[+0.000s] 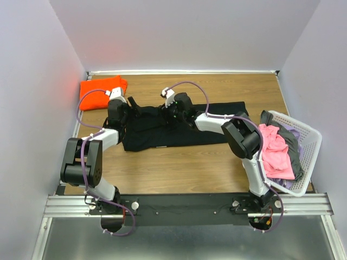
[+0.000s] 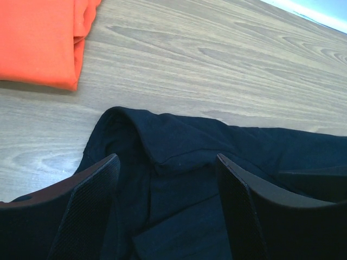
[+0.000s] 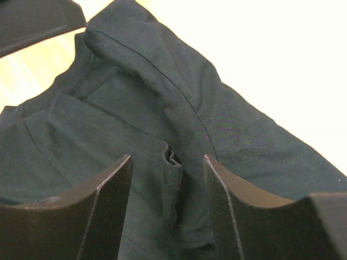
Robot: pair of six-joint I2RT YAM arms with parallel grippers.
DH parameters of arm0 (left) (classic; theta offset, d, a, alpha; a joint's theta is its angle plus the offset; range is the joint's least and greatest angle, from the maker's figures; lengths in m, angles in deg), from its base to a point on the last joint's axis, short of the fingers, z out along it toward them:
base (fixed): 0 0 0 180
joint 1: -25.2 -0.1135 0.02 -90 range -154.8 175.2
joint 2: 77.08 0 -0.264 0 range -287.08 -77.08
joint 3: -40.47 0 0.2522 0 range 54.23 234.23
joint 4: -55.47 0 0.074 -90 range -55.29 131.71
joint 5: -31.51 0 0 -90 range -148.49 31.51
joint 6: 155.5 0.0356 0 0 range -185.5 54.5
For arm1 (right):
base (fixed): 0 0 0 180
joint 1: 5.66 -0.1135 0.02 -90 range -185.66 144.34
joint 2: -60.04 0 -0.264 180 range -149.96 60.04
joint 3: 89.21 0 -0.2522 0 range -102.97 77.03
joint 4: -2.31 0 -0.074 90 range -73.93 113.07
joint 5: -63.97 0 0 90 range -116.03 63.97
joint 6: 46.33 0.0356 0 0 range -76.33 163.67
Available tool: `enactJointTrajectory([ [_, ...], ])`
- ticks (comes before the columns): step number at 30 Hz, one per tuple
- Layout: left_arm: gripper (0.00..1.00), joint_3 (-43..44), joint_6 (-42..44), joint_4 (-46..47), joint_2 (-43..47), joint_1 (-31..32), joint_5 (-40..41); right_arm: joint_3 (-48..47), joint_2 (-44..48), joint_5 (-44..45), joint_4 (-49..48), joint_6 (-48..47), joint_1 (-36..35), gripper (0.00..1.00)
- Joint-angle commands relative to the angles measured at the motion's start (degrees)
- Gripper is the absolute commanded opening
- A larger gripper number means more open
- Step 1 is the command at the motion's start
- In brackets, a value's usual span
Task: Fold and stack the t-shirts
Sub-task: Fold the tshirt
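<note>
A large black t-shirt (image 1: 162,138) lies spread across the middle of the table, partly folded and rumpled at its left end. A folded orange t-shirt (image 1: 100,92) sits at the back left corner. My left gripper (image 2: 167,160) hovers open over the black t-shirt (image 2: 227,146) near its rolled left edge, the orange t-shirt (image 2: 38,40) beyond it. My right gripper (image 3: 167,158) is open just above the black t-shirt (image 3: 162,92); a pinched-up ridge of cloth stands between its fingers, touching neither. From above, both grippers sit close together over the shirt's back-left part.
A white lattice basket (image 1: 309,132) stands at the right edge, holding a pink t-shirt (image 1: 274,151) and a grey one (image 1: 293,154). Walls close the table on the left, back and right. Bare wood (image 1: 179,168) shows in front of the black shirt.
</note>
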Motion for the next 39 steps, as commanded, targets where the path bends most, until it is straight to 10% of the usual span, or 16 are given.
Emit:
enactJointTrajectory([
  [1, 0.79, 1.79, 0.43, 0.05, -0.42, 0.19, -0.53, -2.29, -2.45, -1.14, 2.85, -1.33, -0.27, 0.58],
  [11, 0.79, 1.7, 0.6, -0.04, -0.07, 0.19, -0.53, 0.25, 0.61, -4.75, 3.38, -1.95, -0.27, 0.02],
  [30, 0.79, 2.31, 0.87, -0.57, -0.51, 0.19, -0.53, 16.6, 13.28, -7.74, -2.51, -0.89, -0.27, 0.06],
  [39, 0.79, 2.49, 0.78, -0.57, -0.86, 0.37, -2.29, 19.15, 16.44, -5.45, -0.49, -2.21, -0.36, 0.4],
])
